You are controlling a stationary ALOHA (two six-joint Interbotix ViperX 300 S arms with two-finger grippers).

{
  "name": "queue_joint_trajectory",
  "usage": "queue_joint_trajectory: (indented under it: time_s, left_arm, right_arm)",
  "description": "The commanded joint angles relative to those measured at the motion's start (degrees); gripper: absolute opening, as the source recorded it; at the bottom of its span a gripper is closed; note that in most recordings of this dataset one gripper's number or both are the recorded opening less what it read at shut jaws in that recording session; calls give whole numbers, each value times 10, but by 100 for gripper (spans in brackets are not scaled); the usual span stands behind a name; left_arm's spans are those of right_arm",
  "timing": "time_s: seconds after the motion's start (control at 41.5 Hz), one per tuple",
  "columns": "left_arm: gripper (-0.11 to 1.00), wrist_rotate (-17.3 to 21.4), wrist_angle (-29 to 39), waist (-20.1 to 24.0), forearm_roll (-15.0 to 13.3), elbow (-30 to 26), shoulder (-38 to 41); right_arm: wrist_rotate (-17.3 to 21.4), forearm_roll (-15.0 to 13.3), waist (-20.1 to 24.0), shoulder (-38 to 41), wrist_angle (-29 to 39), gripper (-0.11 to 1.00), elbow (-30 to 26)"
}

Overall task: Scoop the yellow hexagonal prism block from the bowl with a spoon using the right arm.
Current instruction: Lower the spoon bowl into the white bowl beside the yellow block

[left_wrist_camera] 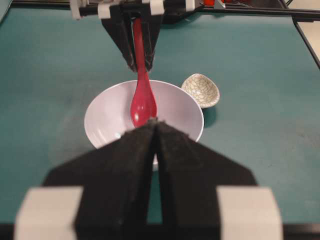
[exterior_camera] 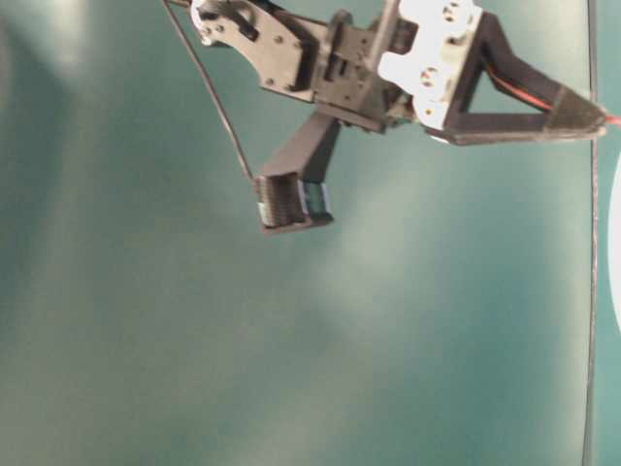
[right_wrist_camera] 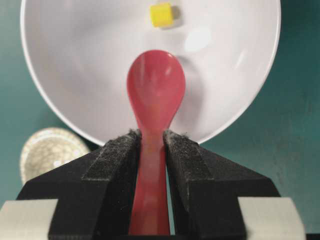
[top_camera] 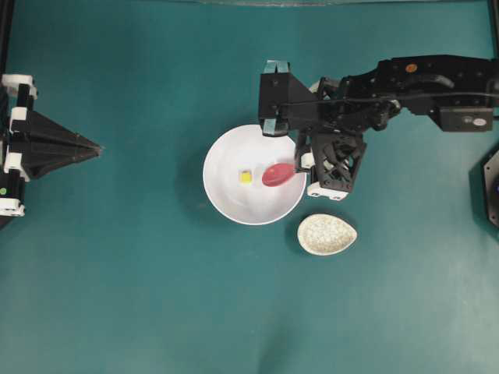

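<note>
left pincer (top_camera: pixel 97 147) sits pressed together at the overhead view's left edge. yellow hexagonal prism block (top_camera: pixel 245 177) lies inside the white bowl (top_camera: pixel 222 195) at centre, just left of the spoon (top_camera: pixel 278 174). right pincer (top_camera: pixel 299 164) pinches the spoon's handle, scoop over the bowl. speckled dish (top_camera: pixel 327 234) sits on the counter (top_camera: pixel 117 296), lower right.

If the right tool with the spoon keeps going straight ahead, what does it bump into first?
Probably the yellow block, straight ahead of the red spoon inside the white bowl; the scoop's height above the bowl floor is unclear.
</note>
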Motion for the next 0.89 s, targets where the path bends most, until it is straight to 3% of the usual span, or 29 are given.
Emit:
queue_joint_trajectory:
  time_s: [0.0,0.868]
  left_arm:
    - [1,1,-4,1,1,-8,5]
    - [1,2,-4,1,1,-9,2]
  right_arm:
    - [-2,-1,0,-3,-12,24,-12]
    - [-6,-1,13,40,-99,24,-11]
